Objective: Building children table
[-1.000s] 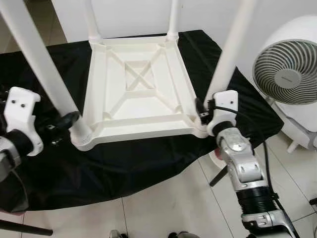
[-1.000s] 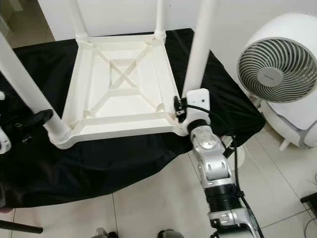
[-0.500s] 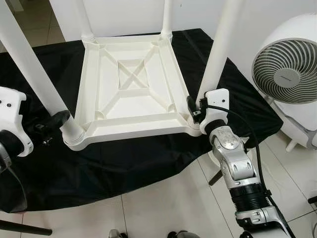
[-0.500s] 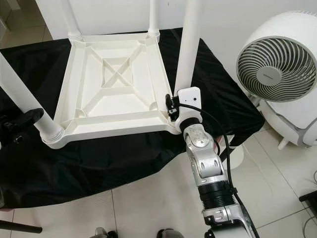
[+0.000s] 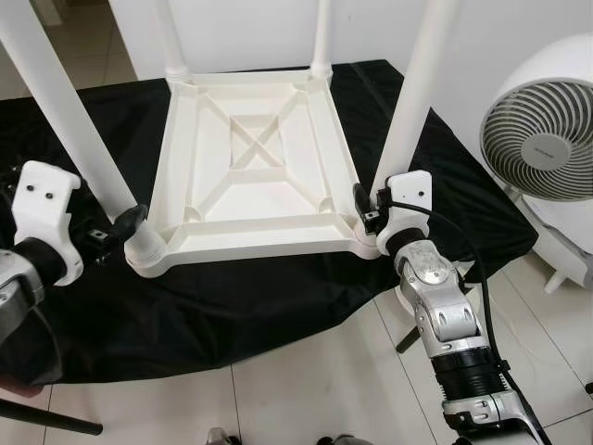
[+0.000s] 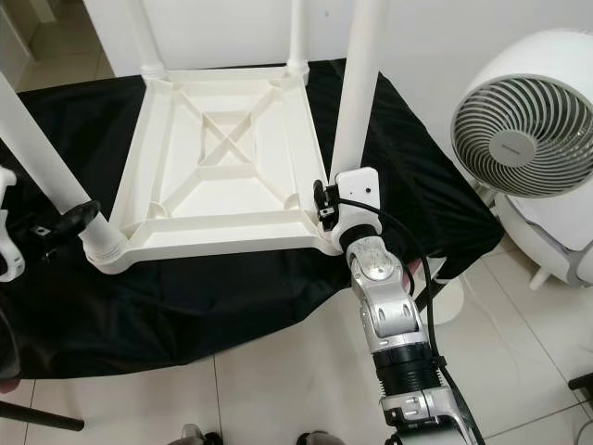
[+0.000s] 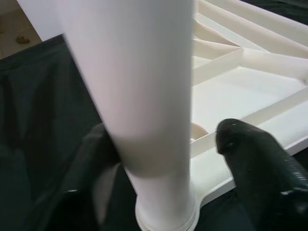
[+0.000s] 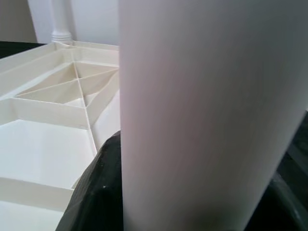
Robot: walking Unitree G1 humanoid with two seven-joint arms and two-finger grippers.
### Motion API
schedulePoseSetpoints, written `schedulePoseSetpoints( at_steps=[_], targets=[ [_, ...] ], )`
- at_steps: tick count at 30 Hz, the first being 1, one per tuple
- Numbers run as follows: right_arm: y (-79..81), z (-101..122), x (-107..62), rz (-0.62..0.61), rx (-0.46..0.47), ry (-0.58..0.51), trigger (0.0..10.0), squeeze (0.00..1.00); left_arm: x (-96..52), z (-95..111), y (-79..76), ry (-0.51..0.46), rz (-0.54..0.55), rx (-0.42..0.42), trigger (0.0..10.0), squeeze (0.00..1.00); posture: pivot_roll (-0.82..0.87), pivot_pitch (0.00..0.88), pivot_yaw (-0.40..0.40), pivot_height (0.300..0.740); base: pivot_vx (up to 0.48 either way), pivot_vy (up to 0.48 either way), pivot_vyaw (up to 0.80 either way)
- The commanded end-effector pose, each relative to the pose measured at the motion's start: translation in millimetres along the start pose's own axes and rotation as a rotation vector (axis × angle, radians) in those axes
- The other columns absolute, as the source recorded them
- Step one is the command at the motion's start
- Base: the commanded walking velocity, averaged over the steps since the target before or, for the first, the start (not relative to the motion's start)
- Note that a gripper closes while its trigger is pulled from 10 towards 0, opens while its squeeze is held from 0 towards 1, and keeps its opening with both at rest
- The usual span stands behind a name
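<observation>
The wrist views show black fingers either side of each near leg. The upturned table (image 5: 255, 176) lies on black cloth (image 5: 232, 306); left gripper (image 5: 125, 222) at 9 o'clock is open around a leg and right gripper (image 5: 363, 206) at 3 o'clock clasps a leg.

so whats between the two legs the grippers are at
The table's near edge rail spans from the left gripper's leg to the right gripper's leg, seen in the eye views.
</observation>
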State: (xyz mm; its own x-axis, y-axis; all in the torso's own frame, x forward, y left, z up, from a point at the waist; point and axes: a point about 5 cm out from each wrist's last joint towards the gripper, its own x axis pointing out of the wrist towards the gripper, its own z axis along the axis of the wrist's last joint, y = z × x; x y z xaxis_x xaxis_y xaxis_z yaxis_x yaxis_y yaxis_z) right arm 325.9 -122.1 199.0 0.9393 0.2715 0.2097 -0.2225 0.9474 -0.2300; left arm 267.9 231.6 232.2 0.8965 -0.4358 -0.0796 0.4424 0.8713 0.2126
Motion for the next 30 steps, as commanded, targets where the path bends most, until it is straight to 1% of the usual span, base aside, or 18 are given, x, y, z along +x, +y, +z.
schedulePoseSetpoints(
  at_steps=[1, 4, 5, 6, 10, 11, 14, 15, 18, 19, 20, 23, 24, 25, 27, 28, 29, 30],
  targets=[
    [72.6, 18.4, -8.6, 0.429, -0.026, -0.090, 10.0, 0.00, 23.0, 3.2, -24.9, -0.057, -0.071, -0.030, 10.0, 0.00, -0.04, 0.114, 0.024, 0.740, 0.000, 0.000, 0.00],
    [75.4, 19.3, -12.2, 0.467, -0.020, -0.094, 10.0, 0.00, 27.3, 1.2, -20.3, -0.055, 0.001, -0.053, 10.0, 0.00, -0.04, 0.114, 0.024, 0.740, 0.000, 0.000, 0.00],
    [77.1, 19.8, -14.6, 0.489, -0.028, -0.098, 10.0, 0.00, 29.9, -2.3, -14.7, -0.044, 0.079, -0.074, 10.0, 0.00, -0.05, 0.115, 0.027, 0.740, 0.000, 0.000, 0.00],
    [77.5, 19.8, -15.3, 0.492, -0.029, -0.098, 10.0, 0.00, 29.7, -3.5, -11.4, -0.053, 0.119, -0.113, 10.0, 0.00, -0.05, 0.119, 0.029, 0.740, 0.000, 0.000, 0.00],
    [75.6, 18.1, -15.3, 0.478, -0.027, -0.088, 10.0, 0.00, 26.1, -7.9, 1.1, -0.037, 0.219, -0.142, 10.0, 0.00, -0.04, 0.123, 0.026, 0.740, 0.000, 0.000, 0.00],
    [73.8, 17.0, -14.7, 0.467, -0.024, -0.082, 10.0, 0.00, 23.7, -9.9, 7.0, -0.028, 0.247, -0.138, 10.0, 1.00, -0.04, 0.125, 0.025, 0.740, 0.000, 0.000, 0.00],
    [70.9, 15.5, -13.3, 0.446, -0.026, -0.073, 10.0, 0.00, 19.2, -12.3, 12.3, 0.001, 0.242, -0.094, 10.0, 1.00, -0.03, 0.129, 0.025, 0.740, 0.000, 0.000, 0.00],
    [69.5, 15.4, -12.3, 0.436, -0.029, -0.073, 10.0, 0.00, 16.4, -13.4, 15.7, 0.022, 0.246, -0.071, 10.0, 0.46, -0.03, 0.132, 0.024, 0.740, 0.000, 0.000, 0.00],
    [68.5, 15.6, -12.1, 0.432, -0.031, -0.072, 10.0, 0.00, 15.1, -14.2, 17.9, 0.037, 0.254, -0.057, 10.0, 0.46, -0.03, 0.132, 0.024, 0.740, 0.000, 0.000, 0.00],
    [67.1, 15.8, -11.7, 0.426, -0.032, -0.071, 10.0, 0.00, 11.9, -15.3, 24.2, 0.055, 0.279, -0.022, 10.0, 0.00, -0.03, 0.133, 0.027, 0.740, 0.000, 0.000, 0.00],
    [67.1, 15.8, -11.7, 0.426, -0.032, -0.071, 10.0, 0.00, 11.9, -15.3, 24.2, 0.055, 0.279, -0.022, 10.0, 0.00, -0.03, 0.133, 0.027, 0.740, 0.000, 0.000, 0.00],
    [64.3, 16.4, -11.7, 0.417, -0.034, -0.069, 10.0, 0.00, -2.5, -20.3, 41.9, 0.141, 0.301, 0.099, 10.0, 0.00, -0.03, 0.138, 0.035, 0.740, 0.000, 0.000, 0.00],
    [64.3, 16.4, -11.7, 0.417, -0.034, -0.069, 10.0, 0.00, -2.5, -20.3, 41.9, 0.141, 0.301, 0.099, 10.0, 0.00, -0.03, 0.138, 0.035, 0.740, 0.000, 0.000, 0.00],
    [63.3, 16.3, -12.0, 0.413, -0.035, -0.067, 10.0, 0.00, -12.4, -24.5, 50.8, 0.206, 0.303, 0.191, 10.0, 0.00, -0.03, 0.139, 0.036, 0.740, 0.000, 0.000, 0.00],
    [63.3, 16.3, -12.0, 0.413, -0.035, -0.067, 10.0, 0.00, -12.4, -24.5, 50.8, 0.206, 0.303, 0.191, 10.0, 0.00, -0.03, 0.139, 0.036, 0.740, 0.000, 0.000, 0.00],
    [62.9, 15.9, -12.5, 0.412, -0.033, -0.065, 10.0, 0.00, -23.7, -27.9, 58.5, 0.266, 0.293, 0.255, 10.0, 0.00, -0.03, 0.139, 0.036, 0.740, 0.000, 0.000, 0.00],
    [62.9, 15.9, -12.5, 0.412, -0.033, -0.065, 10.0, 0.00, -23.7, -27.9, 58.5, 0.266, 0.293, 0.255, 10.0, 0.00, -0.03, 0.139, 0.036, 0.740, 0.000, 0.000, 0.00],
    [64.3, 16.0, -13.1, 0.417, -0.028, -0.065, 10.0, 0.00, -33.0, -32.3, 67.2, 0.339, 0.314, 0.325, 10.0, 0.00, -0.02, 0.142, 0.035, 0.740, 0.000, 0.000, 0.00]
  ],
)
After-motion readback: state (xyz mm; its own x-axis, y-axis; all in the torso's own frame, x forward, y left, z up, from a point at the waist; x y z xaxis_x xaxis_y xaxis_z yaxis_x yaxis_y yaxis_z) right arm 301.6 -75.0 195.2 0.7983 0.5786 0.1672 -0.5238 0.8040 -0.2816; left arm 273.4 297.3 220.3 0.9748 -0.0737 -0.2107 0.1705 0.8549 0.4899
